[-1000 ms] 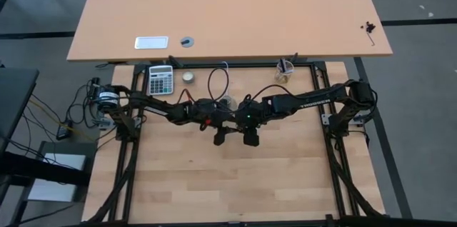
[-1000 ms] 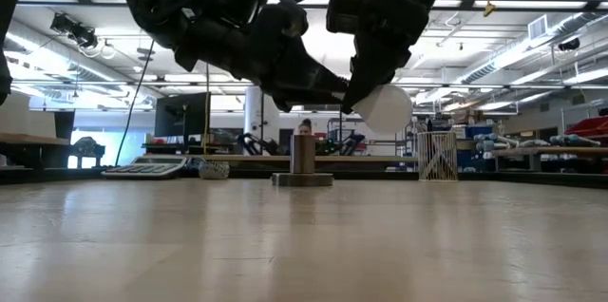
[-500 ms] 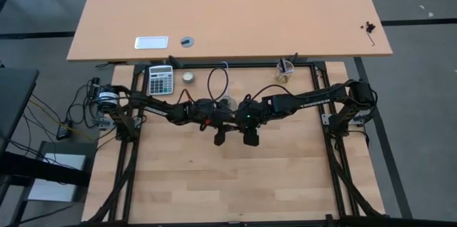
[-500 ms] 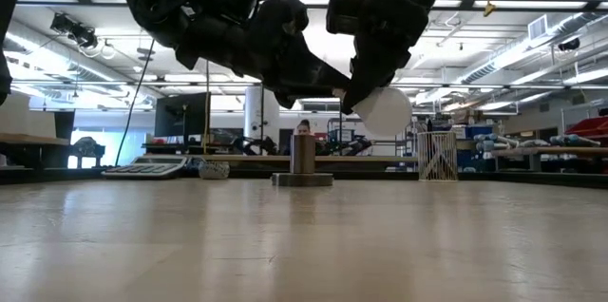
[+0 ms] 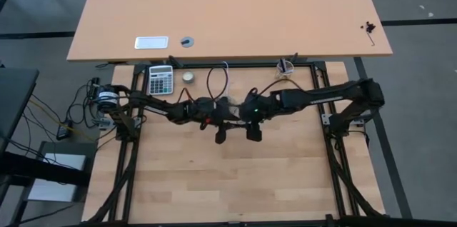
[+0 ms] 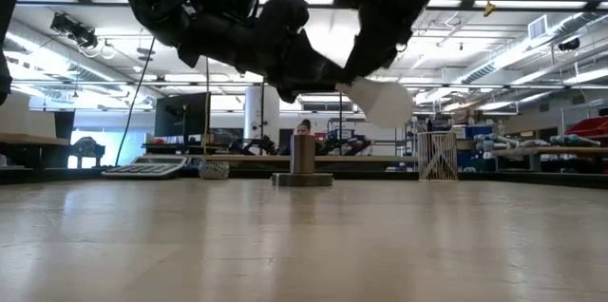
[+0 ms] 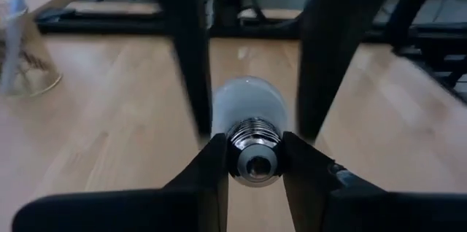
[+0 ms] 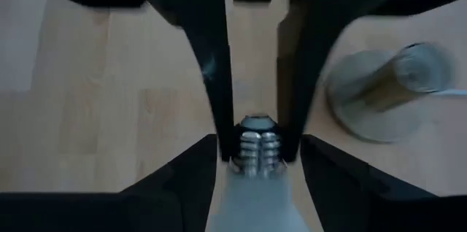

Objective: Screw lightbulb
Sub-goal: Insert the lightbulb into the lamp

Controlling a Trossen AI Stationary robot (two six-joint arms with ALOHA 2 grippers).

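The white lightbulb (image 6: 383, 103) hangs in the air above the table's middle, its grey screw end (image 7: 254, 155) between the fingers of my left gripper (image 7: 254, 160), which is shut on it. My right gripper (image 8: 259, 144) is open. Its fingers (image 7: 188, 57) stand on either side of the bulb's globe (image 7: 248, 101), coming down from above. The round grey socket (image 6: 302, 158) stands upright on its flat base on the table, below and a little to the far side of the bulb; it also shows in the right wrist view as the socket (image 8: 387, 93). My left gripper pinches the bulb's threaded metal screw end (image 8: 255, 148) between its two fingers (image 7: 211, 166), one on each side. The fingers come nearly level from the table's left, slanting a little down. The bulb is lifted clear of the table, globe pointing away from the gripper toward the right.
Along the far edge lie a calculator (image 5: 161, 79), a small round tin (image 5: 188, 77) and a clear cup with a pen (image 5: 285, 68). The socket's thin cord (image 5: 214, 81) loops toward the far edge. A larger table (image 5: 228, 13) stands beyond. The near half of the wooden top (image 5: 228, 177) is bare.
My right gripper has risen and drawn back from the bulb's globe, which it covered before. The bulb stays in the air in my left gripper's fingers, its globe dipped slightly.
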